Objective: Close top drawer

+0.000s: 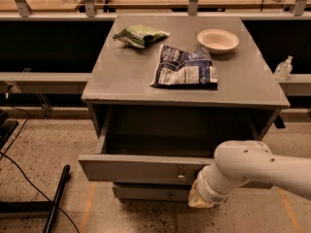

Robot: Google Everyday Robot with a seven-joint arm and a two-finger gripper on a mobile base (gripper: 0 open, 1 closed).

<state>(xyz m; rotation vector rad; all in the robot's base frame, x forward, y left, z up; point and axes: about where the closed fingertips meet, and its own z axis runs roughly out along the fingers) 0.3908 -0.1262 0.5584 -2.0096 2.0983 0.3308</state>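
The top drawer [141, 168] of the grey cabinet stands pulled out and looks empty inside. Its flat front panel carries a small round knob [181, 175] near the middle. My white arm [248, 171] comes in from the lower right. My gripper [198, 199] is at the arm's end, low against the right part of the drawer front, just right of and below the knob. The wrist hides most of it.
On the cabinet top [121, 76] lie a green bag [140, 35], a dark blue snack bag [185, 68] and a white bowl [218, 40]. A lower drawer front [150, 193] sits under the open one. A black pole [56, 198] and cables lie on the floor at left.
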